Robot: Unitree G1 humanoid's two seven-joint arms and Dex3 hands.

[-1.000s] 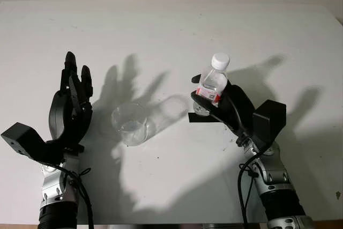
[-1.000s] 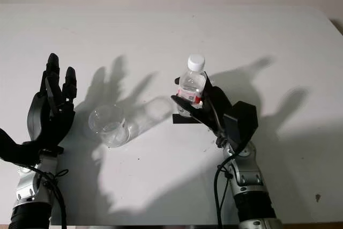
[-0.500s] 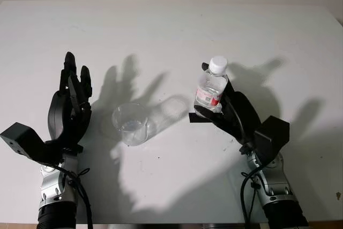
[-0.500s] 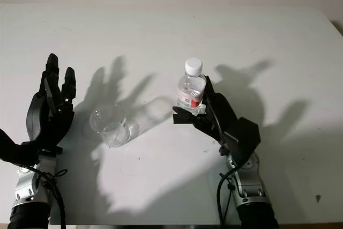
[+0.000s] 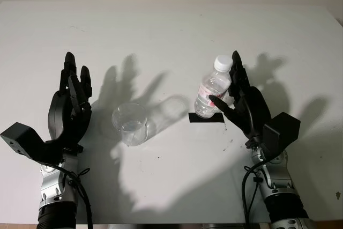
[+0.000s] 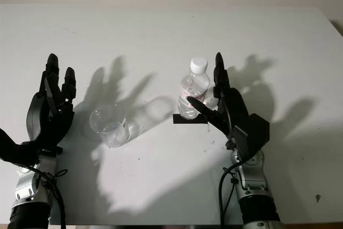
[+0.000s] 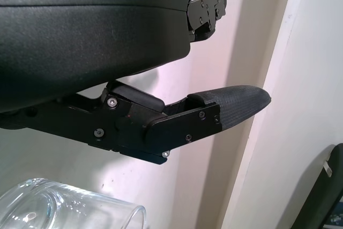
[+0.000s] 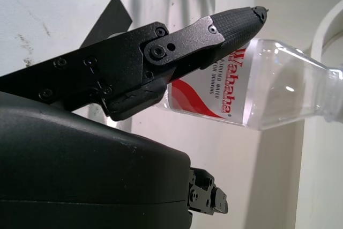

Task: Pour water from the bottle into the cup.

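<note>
A clear water bottle (image 5: 210, 93) with a white cap and a red label stands upright on a black tape mark (image 5: 194, 118), right of the table's centre. My right hand (image 5: 231, 87) is open just to the bottle's right, its fingers pointing up beside the cap and its thumb reaching in front of the bottle's lower part. The right wrist view shows the labelled bottle (image 8: 252, 95) close behind one finger (image 8: 214, 30). A clear empty-looking cup (image 5: 129, 124) stands to the left of the bottle. My left hand (image 5: 75, 73) is open, held left of the cup (image 7: 64, 207).
The white table (image 5: 171, 30) stretches wide behind the objects, with strong shadows of both hands across it. Its front edge runs near the bottom of the eye views, and a beige wall lies beyond the far edge.
My right hand has uncurled from around the bottle and shifted slightly right, leaving the bottle standing on the tape mark. The cup and left hand have not moved.
</note>
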